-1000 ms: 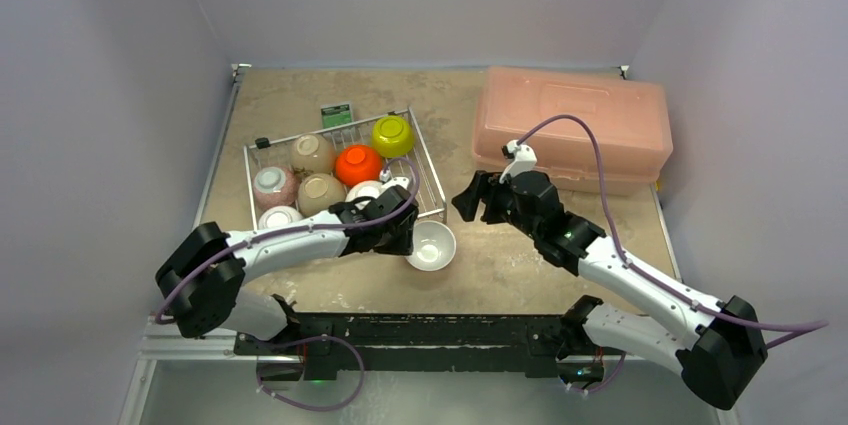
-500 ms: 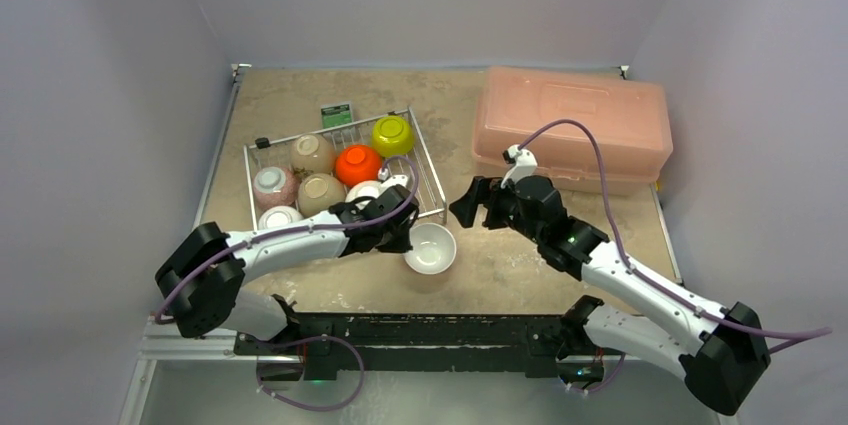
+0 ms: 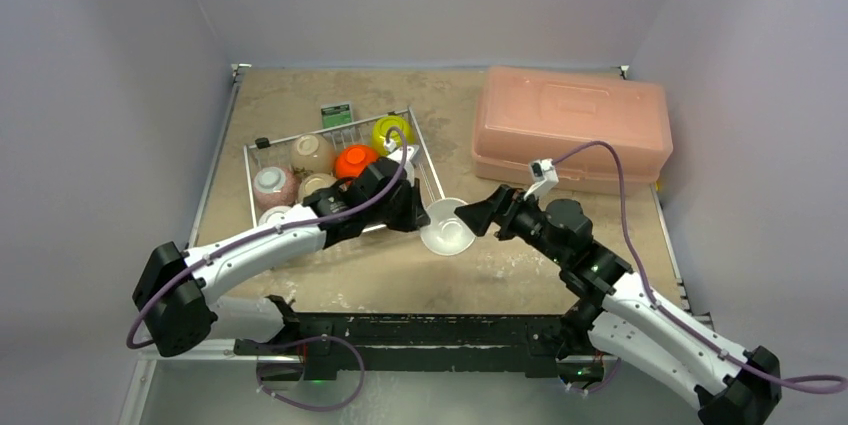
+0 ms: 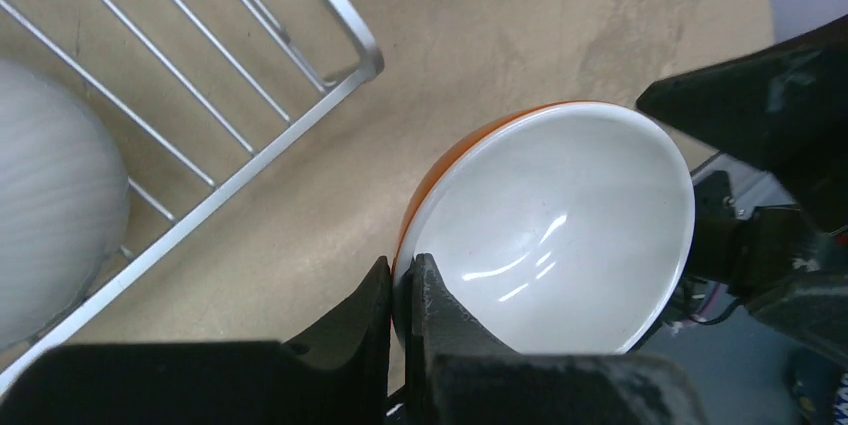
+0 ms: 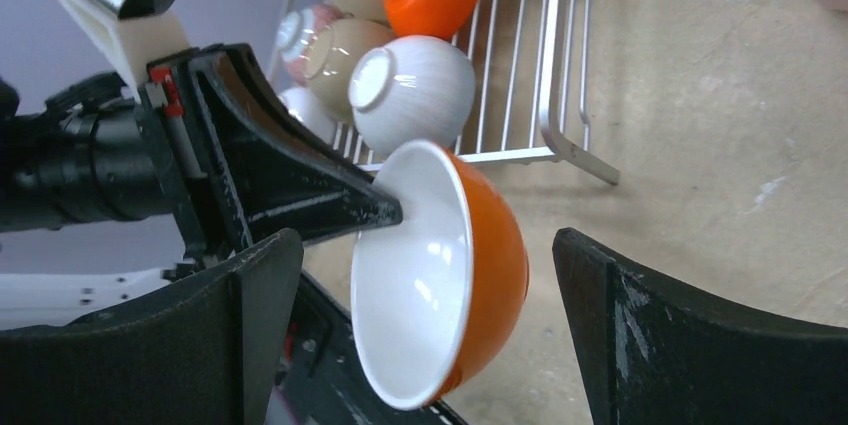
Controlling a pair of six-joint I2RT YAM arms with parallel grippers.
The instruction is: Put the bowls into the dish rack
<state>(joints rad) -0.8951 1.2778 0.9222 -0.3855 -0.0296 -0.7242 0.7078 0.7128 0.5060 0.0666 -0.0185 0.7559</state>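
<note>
Lilac walls (image 3: 430,5) (scuffed tan tabletop (image 3: 455,105))

The white-and-black left arm (image 3: 260,242) reached forward and rightward, its black two-finger left gripper (image 4: 403,285) pinched tight on the rim of the orange bowl with a white inside (image 4: 560,225). The right arm (image 3: 650,313) stretched leftward, the right gripper (image 5: 430,335) spread wide, one finger on each side of that bowl, not touching it

Left claw (image 4: 403,283) has lifted the orange bowl (image 4: 560,225).
</note>
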